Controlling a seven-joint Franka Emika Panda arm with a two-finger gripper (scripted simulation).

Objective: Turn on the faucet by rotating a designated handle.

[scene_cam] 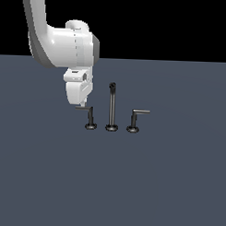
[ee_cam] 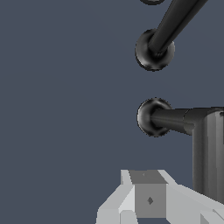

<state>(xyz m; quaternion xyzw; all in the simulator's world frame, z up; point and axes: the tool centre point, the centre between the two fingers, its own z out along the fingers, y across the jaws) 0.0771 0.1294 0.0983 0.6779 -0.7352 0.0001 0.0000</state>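
- Where the white arm [scene_cam: 62, 44] bends down from the upper part of the exterior view's left, its claw [scene_cam: 83, 106] hangs at the free end of the handle [scene_cam: 87, 115].
- Handle: a short dark L-shaped piece; its post rises from a round base [scene_cam: 90, 127] on the surface [scene_cam: 110, 179], and its lever arm points toward the exterior view's left, under the claw tip.
- Faucet: three dark pieces set in a row on the grey surface, near one another but apart.
- Spout [scene_cam: 112, 105]: a tall thin upright rod on its own round base, standing between the two handles.
- Twin handle [scene_cam: 137, 118]: same form, lying toward the exterior view's right, its lever arm pointing right.
- Wrist view: the handle [ee_cam: 192, 131] appears large, post and lever arm meeting at a right angle beside its round base; the spout [ee_cam: 170, 26] and its base lie beyond it.
- Claw state: pale grey claw parts [ee_cam: 148, 199] sit just beside the lever arm; whether the claw is released or clenched cannot be told, nor whether it touches the lever.
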